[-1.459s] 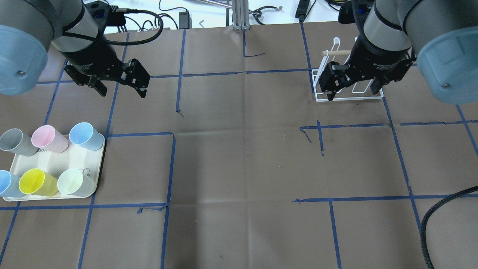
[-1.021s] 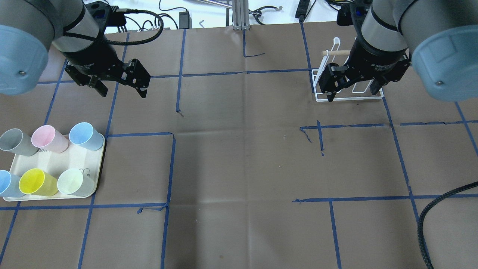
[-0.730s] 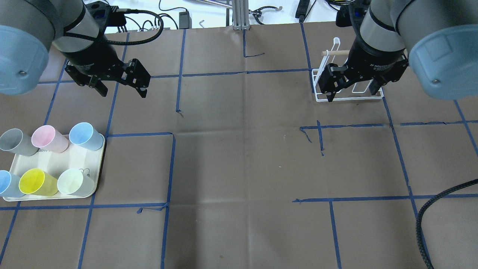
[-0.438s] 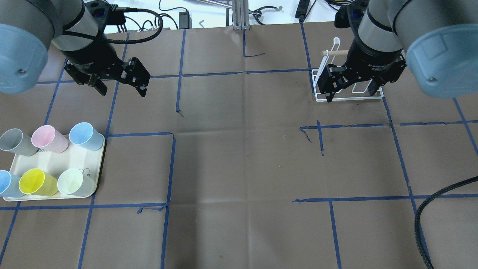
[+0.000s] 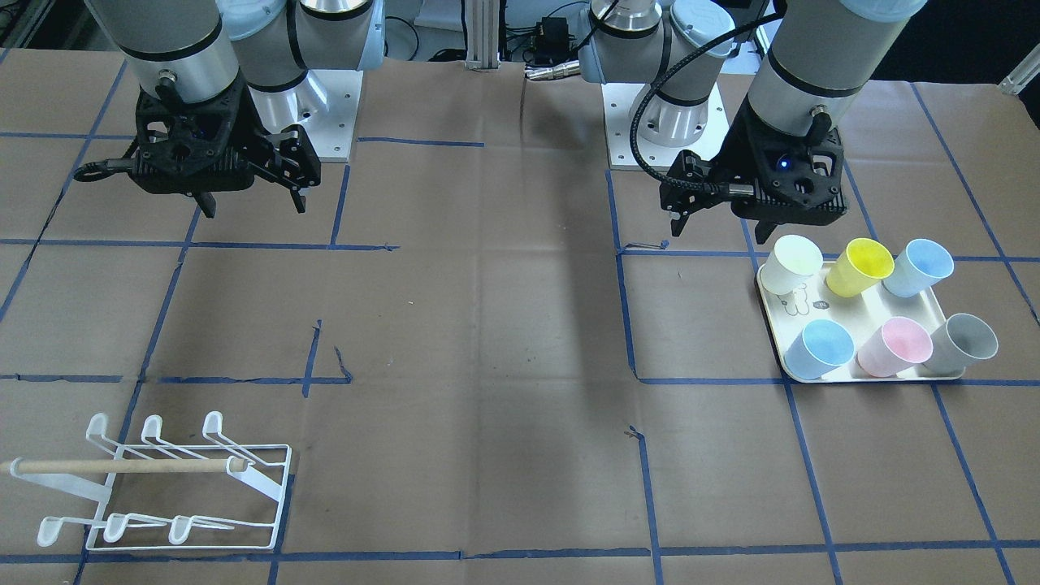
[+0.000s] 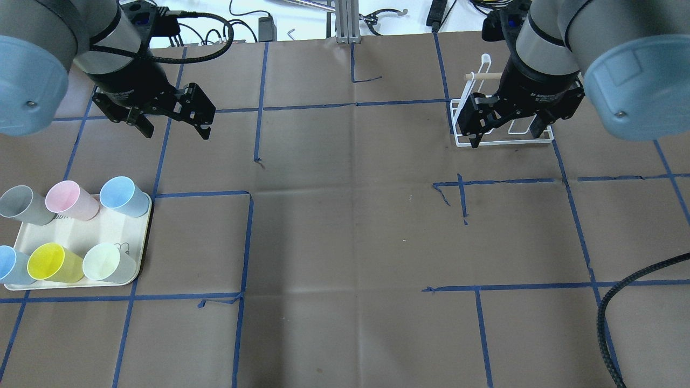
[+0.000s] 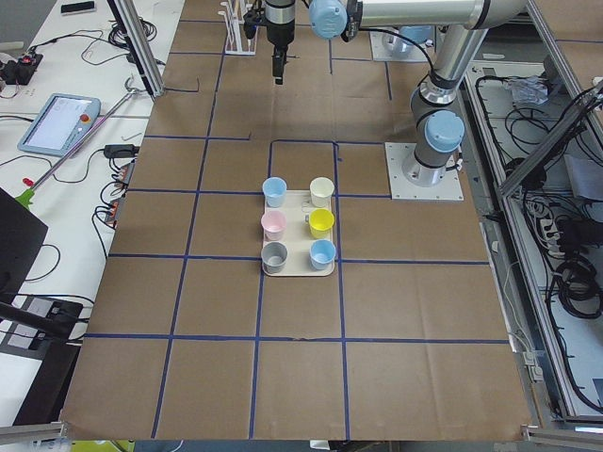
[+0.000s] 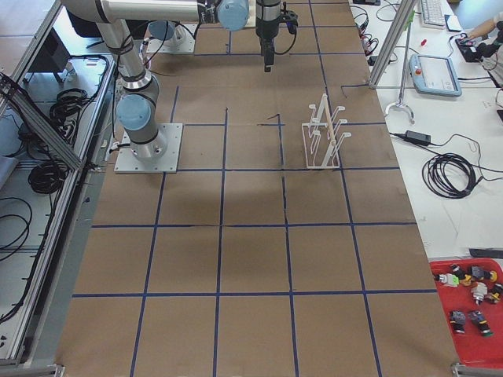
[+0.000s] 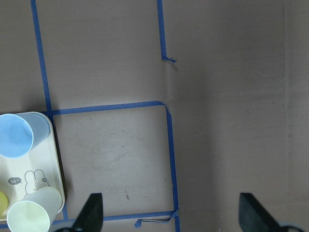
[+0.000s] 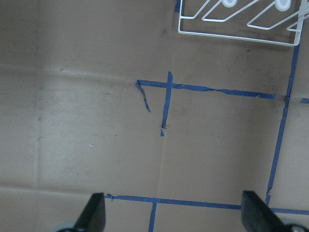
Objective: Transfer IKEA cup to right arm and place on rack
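Several IKEA cups stand on a cream tray [image 6: 81, 237] at the table's left: grey [image 6: 21, 203], pink [image 6: 67, 198], two blue [image 6: 121, 195], yellow [image 6: 51, 262] and pale green [image 6: 108, 262]. My left gripper [image 6: 175, 132] is open and empty, held above the table to the right of the tray; it also shows in the front view [image 5: 719, 230]. My right gripper [image 6: 505, 137] is open and empty, held above the table in front of the white wire rack [image 6: 458, 116]. The rack [image 5: 122, 466] holds no cups. Each wrist view shows its fingertips wide apart.
Brown paper with blue tape lines covers the table. The left wrist view shows the tray corner [image 9: 29, 179] with a blue and a pale cup. The right wrist view shows the rack's base [image 10: 236, 38]. Cables lie beyond the far edge.
The right arm has come down slightly in front of the rack. The left gripper has shifted very slightly back. Both grippers stay open and empty; the cups have not moved.
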{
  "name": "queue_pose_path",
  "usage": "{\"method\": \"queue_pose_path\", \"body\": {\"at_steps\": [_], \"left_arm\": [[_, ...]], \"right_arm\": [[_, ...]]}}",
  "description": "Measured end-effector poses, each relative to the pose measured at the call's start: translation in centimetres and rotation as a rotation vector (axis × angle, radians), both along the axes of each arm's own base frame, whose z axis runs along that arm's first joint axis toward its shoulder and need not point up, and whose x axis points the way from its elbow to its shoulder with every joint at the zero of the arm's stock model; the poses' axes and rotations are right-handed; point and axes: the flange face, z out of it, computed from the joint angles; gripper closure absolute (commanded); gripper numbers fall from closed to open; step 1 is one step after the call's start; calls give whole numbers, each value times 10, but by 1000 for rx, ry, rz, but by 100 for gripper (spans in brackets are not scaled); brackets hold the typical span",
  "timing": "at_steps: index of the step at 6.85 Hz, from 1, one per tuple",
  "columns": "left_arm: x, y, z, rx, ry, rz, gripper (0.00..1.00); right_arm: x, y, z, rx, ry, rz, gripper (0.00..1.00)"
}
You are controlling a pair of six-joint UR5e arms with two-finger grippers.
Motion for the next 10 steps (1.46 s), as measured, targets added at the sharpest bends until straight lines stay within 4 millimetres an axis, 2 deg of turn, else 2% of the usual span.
{"method": "queue_pose_path", "body": {"at_steps": [1,4,5,6,8,10], "left_arm": [[23,-5,-1,-4,0,37,1],[129,-16,-10,1,-4,96,1],[150,-19,-14,4,-6,90,1],[161,-26,-23,6,-9,71,1],[170,-38,-53,18,-8,33,1],[185,-41,-101,33,-1,-6,1]], "right_arm": [[0,-1,-2,3,-1,0,0],[0,-6,-8,15,-4,-1,0],[0,-6,-8,16,-5,-1,0],[0,-6,-8,14,-5,-1,0],[0,-7,-7,6,-6,-1,0],[1,-7,-8,4,-7,-1,0]]}}
